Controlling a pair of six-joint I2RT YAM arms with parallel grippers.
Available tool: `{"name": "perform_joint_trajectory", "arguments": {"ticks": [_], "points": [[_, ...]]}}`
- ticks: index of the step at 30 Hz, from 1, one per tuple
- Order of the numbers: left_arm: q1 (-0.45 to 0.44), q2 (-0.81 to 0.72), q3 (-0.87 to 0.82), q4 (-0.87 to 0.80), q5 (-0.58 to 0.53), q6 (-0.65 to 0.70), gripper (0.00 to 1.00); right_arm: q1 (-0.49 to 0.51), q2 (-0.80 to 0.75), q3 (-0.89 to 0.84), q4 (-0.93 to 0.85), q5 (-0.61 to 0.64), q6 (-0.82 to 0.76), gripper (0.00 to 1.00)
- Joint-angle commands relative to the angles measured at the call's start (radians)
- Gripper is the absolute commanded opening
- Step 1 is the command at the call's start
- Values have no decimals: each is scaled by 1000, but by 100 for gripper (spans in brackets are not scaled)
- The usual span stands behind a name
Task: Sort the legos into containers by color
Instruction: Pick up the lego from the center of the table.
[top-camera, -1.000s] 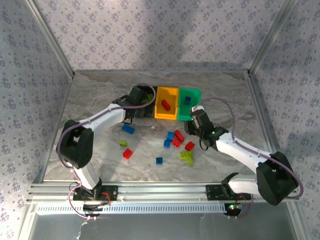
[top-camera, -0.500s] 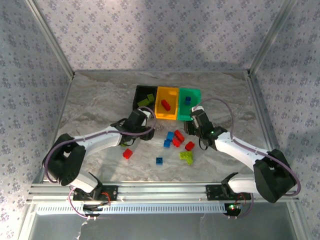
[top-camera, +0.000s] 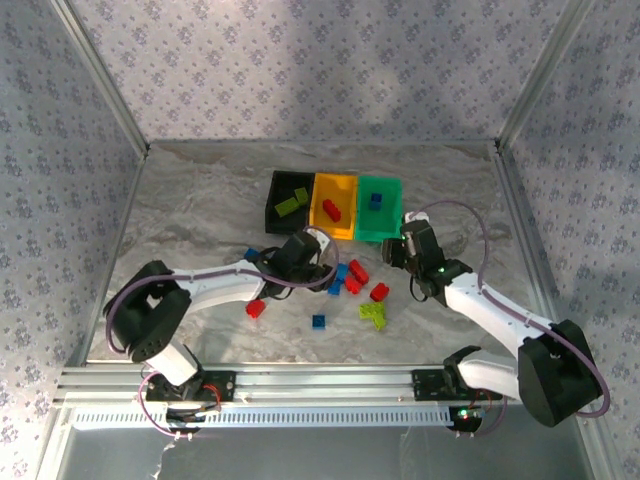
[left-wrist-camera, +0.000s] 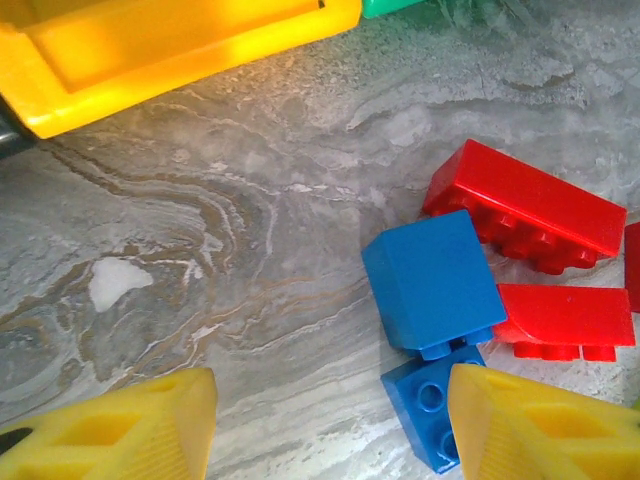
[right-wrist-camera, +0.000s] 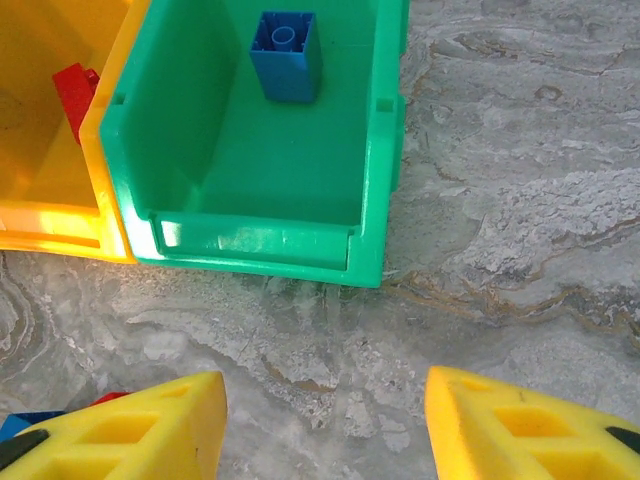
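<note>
The black bin (top-camera: 275, 185), left of the orange-yellow bin (top-camera: 333, 234), holds lime bricks (top-camera: 289, 207). Just in front of the orange-yellow bin, the left hand (left-wrist-camera: 328, 390) hangs released and empty beside loose blue bricks (left-wrist-camera: 430, 290) and red bricks (left-wrist-camera: 525, 205) on the desk (top-camera: 190, 220). Right of the orange-yellow bin, the green bin (right-wrist-camera: 375, 150) holds one blue brick (right-wrist-camera: 285, 55). The right hand (right-wrist-camera: 325, 385) is released and empty before it.

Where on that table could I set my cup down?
Bare table lies left of the black bin, behind the bins, and right of the green bin. Crowded: in front of the bins, where the loose bricks lie.
</note>
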Motion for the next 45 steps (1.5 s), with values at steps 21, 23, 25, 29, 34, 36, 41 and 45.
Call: {"name": "perform_joint_trajectory", "arguments": {"ticks": [21,23,25,29,34,36,41,45], "points": [[-35,174,244,-168,25,-6,62,-5,-73,-49,40,-42,11,61],[-38,195,288,-226,25,0,62,-6,-72,-53,48,-42,12,61],[-44,213,326,-276,20,11,61,-7,-63,-47,42,-44,12,61],[-50,241,371,-341,-5,14,61,-8,-63,-48,47,-44,13,62],[-52,268,399,-373,5,16,61,-7,-56,-42,39,-48,16,62],[-53,284,421,-393,9,16,61,-8,-57,-45,48,-51,16,62],[-58,331,462,-417,7,17,59,-6,-58,-40,36,-45,15,62],[-58,353,489,-447,-19,5,51,-7,-56,-41,36,-42,15,62]]}}
